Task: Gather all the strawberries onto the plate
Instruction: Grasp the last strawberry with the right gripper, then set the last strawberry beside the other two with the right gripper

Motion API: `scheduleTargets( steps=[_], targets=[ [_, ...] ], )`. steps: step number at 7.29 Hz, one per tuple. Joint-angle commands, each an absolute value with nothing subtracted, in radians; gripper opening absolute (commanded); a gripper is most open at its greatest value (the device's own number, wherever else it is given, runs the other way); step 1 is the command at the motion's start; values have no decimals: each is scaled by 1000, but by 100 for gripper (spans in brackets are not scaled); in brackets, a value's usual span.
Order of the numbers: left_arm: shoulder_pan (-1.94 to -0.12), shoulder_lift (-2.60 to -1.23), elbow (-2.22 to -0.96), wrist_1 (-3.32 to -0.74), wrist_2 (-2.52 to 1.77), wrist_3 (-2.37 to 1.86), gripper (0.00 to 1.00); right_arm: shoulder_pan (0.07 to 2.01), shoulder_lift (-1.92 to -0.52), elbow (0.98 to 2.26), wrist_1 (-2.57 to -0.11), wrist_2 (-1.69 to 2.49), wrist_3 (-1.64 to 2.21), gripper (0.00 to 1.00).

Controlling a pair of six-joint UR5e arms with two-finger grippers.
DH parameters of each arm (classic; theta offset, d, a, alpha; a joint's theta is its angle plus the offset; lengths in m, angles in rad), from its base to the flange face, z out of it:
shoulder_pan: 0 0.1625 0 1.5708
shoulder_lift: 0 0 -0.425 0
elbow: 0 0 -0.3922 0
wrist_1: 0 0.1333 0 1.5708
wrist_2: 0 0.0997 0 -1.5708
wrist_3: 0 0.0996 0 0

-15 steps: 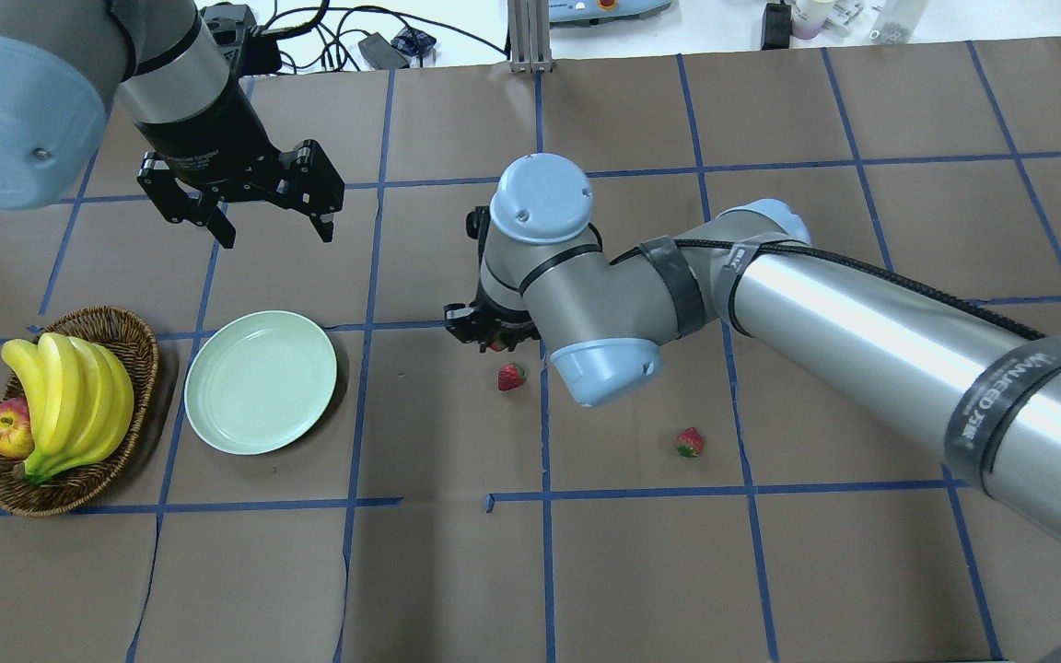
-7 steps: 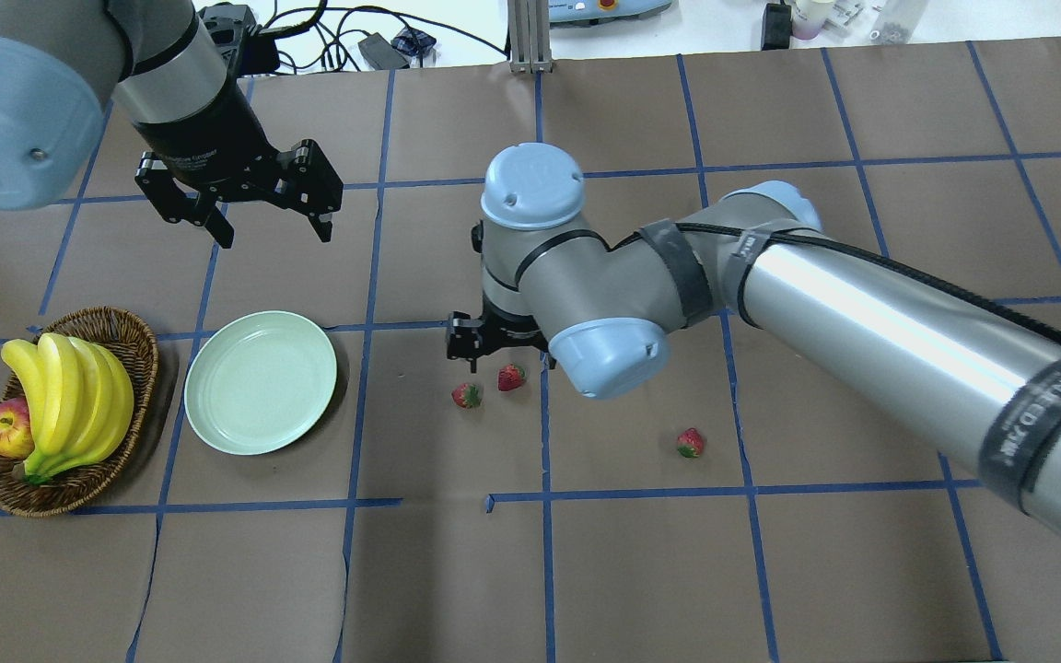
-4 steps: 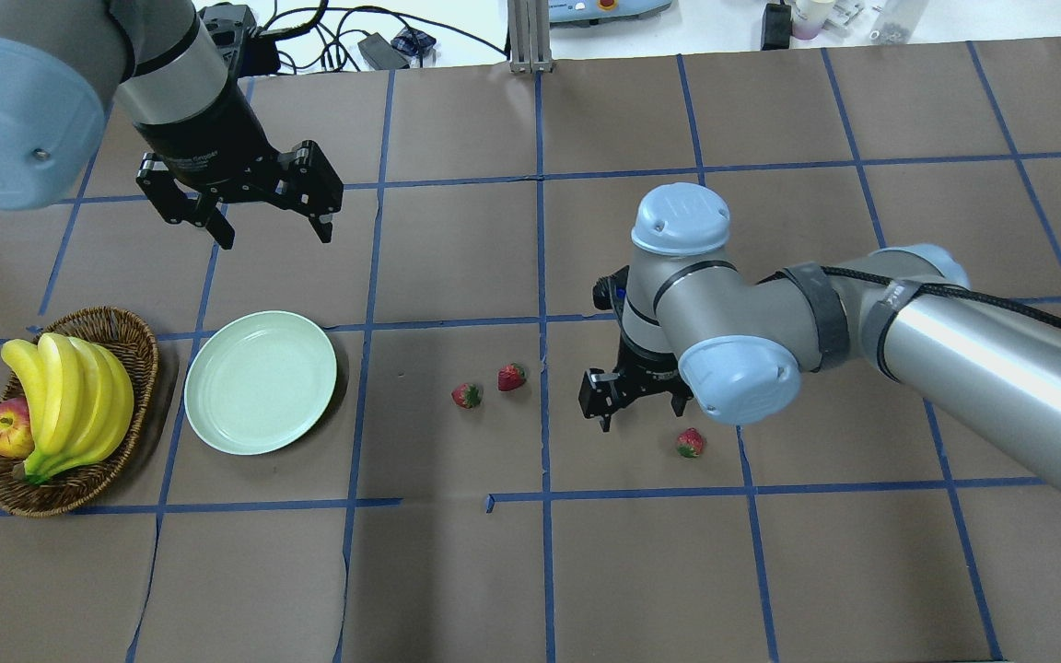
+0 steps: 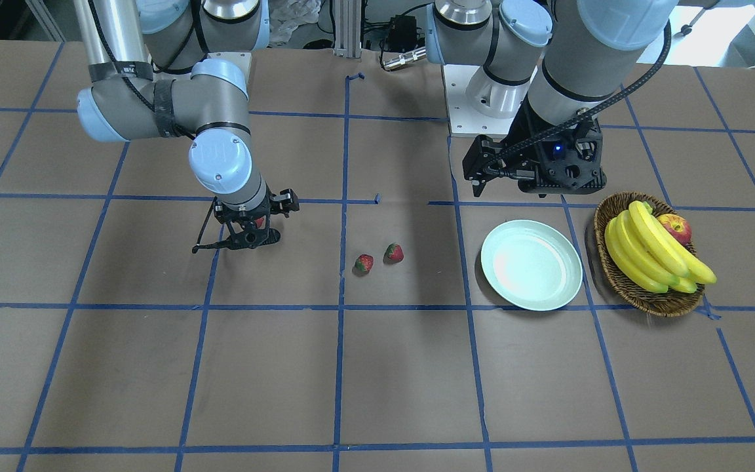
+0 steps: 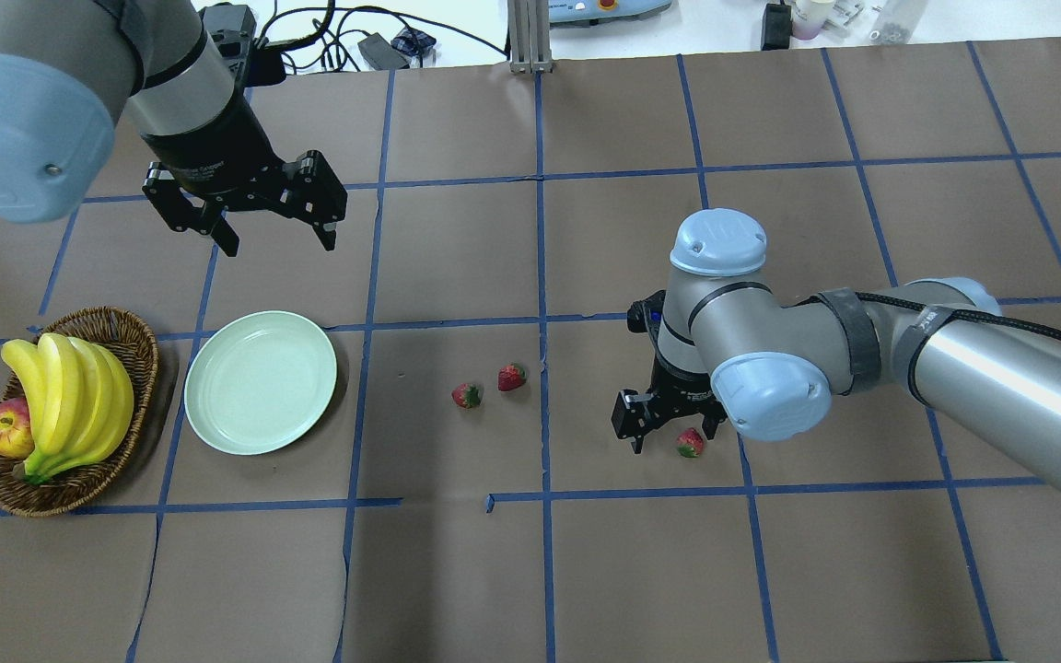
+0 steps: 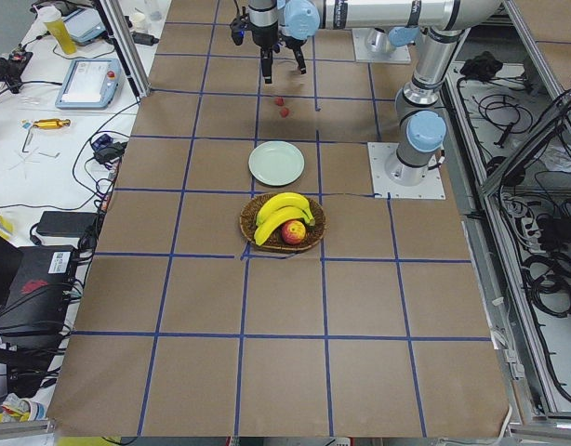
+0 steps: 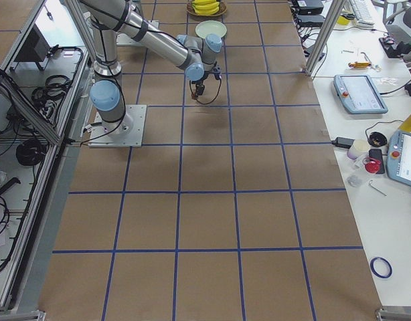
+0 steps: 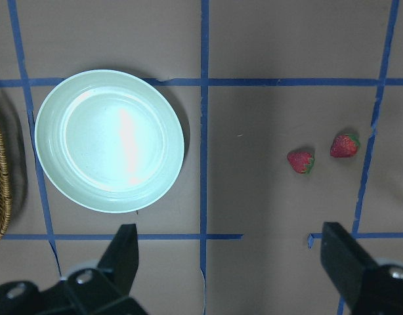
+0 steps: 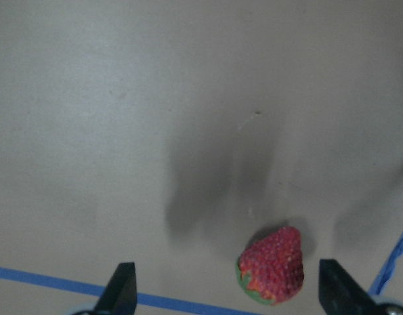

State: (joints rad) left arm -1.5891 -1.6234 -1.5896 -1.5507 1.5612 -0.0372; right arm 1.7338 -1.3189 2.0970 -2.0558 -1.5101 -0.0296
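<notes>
Three strawberries lie on the brown paper: two close together near the middle [image 5: 467, 396] [image 5: 511, 377] and one to the right [image 5: 690, 443]. My right gripper [image 5: 675, 440] is open and low over that right strawberry. In the right wrist view the strawberry [image 9: 272, 266] lies between the open fingers [image 9: 123, 289], nearer the right one, untouched. The pale mint-green plate [image 5: 261, 381] is bare, left of the pair. My left gripper [image 5: 277, 244] is open, empty and raised behind the plate. Its wrist view shows the plate [image 8: 109, 141] and the pair of strawberries [image 8: 300, 161] [image 8: 344, 146].
A brown wicker basket [image 5: 139, 331] with bananas [image 5: 70, 396] and an apple [image 5: 5, 430] stands just left of the plate. Blue tape lines grid the paper. Cables and small items lie along the far table edge.
My right gripper let a strawberry go beside the middle one, short of the plate. It then swung right and came down around the right strawberry. My left gripper barely shifted.
</notes>
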Motion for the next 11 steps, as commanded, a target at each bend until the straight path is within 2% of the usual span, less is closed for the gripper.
scheduleTargets(
  steps=[1,2,3,5,6,7,9,10,11],
  targets=[
    [-1589,-1623,-1589,-1549,1560,-37,100,1733,-1302,2105,-2089,-1526,-29,16],
    [-1589,-1623,-1589,-1549,1560,-37,100,1733,-1304,2102,-2089,-1528,-3,4],
    [-1589,-1623,-1589,-1549,1560,-37,100,1738,-1313,2091,-2094,-1531,21,0],
    [-1588,-1621,-1589,-1549,1560,-37,100,1797,-1287,1950,-2123,-1400,87,0],
    [-1589,-1621,-1589,-1549,1562,-37,100,1865,-1228,1904,-2158,-1335,182,0],
    [-1589,-1621,-1589,-1549,1562,-37,100,1979,-1192,1879,-2251,-1322,325,0],
    [-1588,-1621,-1586,-1549,1562,-37,100,2036,-1143,1879,-2305,-1321,396,3],
    [-1588,-1621,-1588,-1549,1562,-37,100,2036,-1120,1882,-2309,-1322,394,17],
    [-1588,-1621,-1588,-1548,1562,-37,100,2034,-1124,1888,-2304,-1336,390,99]
  ],
)
